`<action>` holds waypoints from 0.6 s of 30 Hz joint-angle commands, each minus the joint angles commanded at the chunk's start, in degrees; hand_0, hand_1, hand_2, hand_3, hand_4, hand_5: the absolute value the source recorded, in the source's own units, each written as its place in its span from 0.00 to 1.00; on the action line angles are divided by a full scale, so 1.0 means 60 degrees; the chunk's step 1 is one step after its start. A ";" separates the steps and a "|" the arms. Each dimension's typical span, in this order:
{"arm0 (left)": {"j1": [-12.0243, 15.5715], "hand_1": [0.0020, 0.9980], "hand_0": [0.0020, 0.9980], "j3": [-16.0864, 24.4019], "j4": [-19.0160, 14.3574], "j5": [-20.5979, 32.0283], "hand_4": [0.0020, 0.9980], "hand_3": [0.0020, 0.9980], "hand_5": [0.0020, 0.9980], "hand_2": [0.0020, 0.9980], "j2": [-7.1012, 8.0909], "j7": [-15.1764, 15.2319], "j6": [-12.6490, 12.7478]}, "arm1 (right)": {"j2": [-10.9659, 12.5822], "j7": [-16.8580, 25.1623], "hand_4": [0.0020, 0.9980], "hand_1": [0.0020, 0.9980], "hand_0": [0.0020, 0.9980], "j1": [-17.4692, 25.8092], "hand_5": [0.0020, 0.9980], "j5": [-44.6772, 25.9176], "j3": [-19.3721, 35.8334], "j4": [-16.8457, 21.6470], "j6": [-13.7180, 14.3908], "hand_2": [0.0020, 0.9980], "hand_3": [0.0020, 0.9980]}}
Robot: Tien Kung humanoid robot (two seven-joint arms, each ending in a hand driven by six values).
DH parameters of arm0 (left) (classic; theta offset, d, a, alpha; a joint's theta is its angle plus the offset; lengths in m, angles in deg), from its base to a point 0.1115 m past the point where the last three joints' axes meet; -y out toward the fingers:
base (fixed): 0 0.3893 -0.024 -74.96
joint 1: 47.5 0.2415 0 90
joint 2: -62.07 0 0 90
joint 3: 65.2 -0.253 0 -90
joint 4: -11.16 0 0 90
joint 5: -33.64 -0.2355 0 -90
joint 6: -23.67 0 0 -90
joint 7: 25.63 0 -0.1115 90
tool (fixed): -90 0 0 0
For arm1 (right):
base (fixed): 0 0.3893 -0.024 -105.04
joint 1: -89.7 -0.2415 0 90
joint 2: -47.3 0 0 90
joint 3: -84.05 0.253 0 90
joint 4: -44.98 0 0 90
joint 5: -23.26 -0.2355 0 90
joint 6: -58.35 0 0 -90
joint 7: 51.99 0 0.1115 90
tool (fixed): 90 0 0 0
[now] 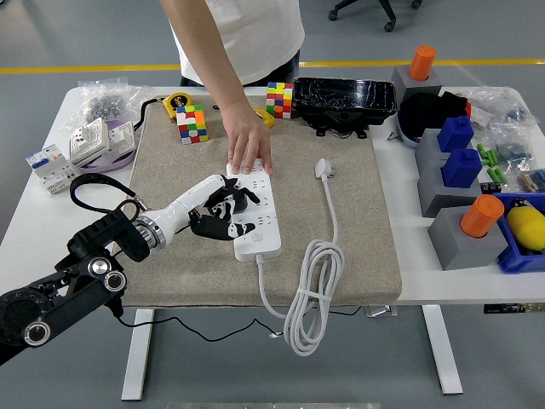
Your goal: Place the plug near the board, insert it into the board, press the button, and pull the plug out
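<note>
A white power strip (262, 232) lies on the beige mat (358, 221). A black plug (239, 199) sits on the strip's left side, mostly hidden by my hand. My left hand (221, 209) reaches in from the lower left, its black thumb above the plug and its black fingers curled round the near side. The plug's black cable (92, 181) loops back along my forearm. A person's hand (249, 145) presses flat on the strip's far end. My right arm is out of sight.
The strip's own white cord (312, 294) coils at the mat's front, its white plug (324, 168) lying to the right. Two colour cubes (191, 124) (278, 100) and a black box (343, 100) stand at the back. Blue and grey blocks (451, 170) crowd the right side.
</note>
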 joint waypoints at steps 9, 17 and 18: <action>-0.0070 0.05 0.14 -0.0085 -0.0120 -0.0259 0.72 0.62 0.02 0.15 -0.0014 -0.0787 -0.0921 | 0.0024 -0.0008 0.98 0.68 0.68 -0.0006 0.53 -0.0001 -0.0006 -0.0004 -0.0004 0.67 0.59; -0.0262 0.05 0.11 -0.0357 -0.0193 -0.0884 0.62 0.72 0.00 0.16 -0.0038 -0.1836 -0.1762 | 0.0099 -0.0010 0.99 0.68 0.68 -0.0074 0.53 -0.0022 -0.0105 0.0003 -0.0011 0.67 0.59; -0.0302 0.05 0.11 -0.0400 -0.0183 -0.0966 0.62 0.72 0.00 0.16 -0.0041 -0.1905 -0.1777 | 0.0109 -0.0011 0.99 0.68 0.68 -0.0084 0.53 -0.0022 -0.0113 0.0002 -0.0009 0.67 0.59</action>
